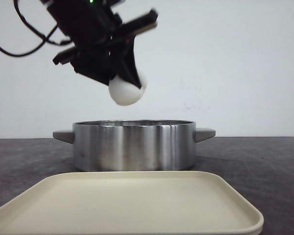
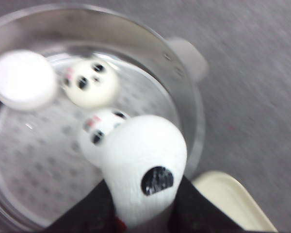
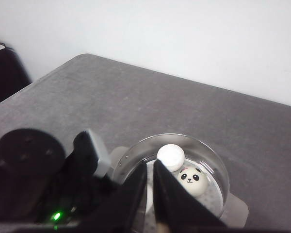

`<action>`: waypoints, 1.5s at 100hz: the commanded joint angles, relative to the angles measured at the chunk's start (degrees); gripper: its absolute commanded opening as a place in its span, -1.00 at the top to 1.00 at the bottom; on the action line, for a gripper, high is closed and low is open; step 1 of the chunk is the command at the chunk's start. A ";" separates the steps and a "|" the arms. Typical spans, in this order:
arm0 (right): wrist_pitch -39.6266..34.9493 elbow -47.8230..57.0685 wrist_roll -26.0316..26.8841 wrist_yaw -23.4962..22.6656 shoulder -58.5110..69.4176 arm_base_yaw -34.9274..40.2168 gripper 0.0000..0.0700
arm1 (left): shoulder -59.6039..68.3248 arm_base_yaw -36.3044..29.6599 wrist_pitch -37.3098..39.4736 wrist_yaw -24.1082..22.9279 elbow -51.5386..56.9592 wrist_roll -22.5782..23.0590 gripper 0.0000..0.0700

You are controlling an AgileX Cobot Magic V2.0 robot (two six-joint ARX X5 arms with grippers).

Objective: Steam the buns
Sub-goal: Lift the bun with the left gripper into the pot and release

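While my left pincer [image 1: 130, 81] pinches a bun [image 1: 127, 91] near the frame's top, above the pot [image 1: 134, 145], I should lower it slowly beside the buns [image 2: 90, 82] inside, then let go.

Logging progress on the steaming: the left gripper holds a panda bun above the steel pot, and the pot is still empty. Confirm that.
Not quite. The left gripper does hold a bun above the steel pot, but the pot is not empty. The left wrist view shows three buns already inside: two face-up and one showing only plain white.
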 commanded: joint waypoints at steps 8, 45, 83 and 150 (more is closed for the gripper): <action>0.42 0.96 -0.46 0.09 0.42 0.68 0.96 | 3.89 2.56 4.31 -0.13 0.70 1.97 1.00; -1.01 0.96 -0.46 0.11 0.42 0.68 0.96 | 8.17 5.66 3.87 -0.15 0.70 1.99 -0.05; -3.85 0.83 -0.48 0.46 0.42 0.66 0.96 | 3.15 6.23 -0.52 -0.20 1.33 1.99 -0.46; 25.92 -37.03 -1.70 4.63 -13.03 3.89 0.96 | -41.79 6.23 -21.20 -2.36 -9.51 -3.39 1.00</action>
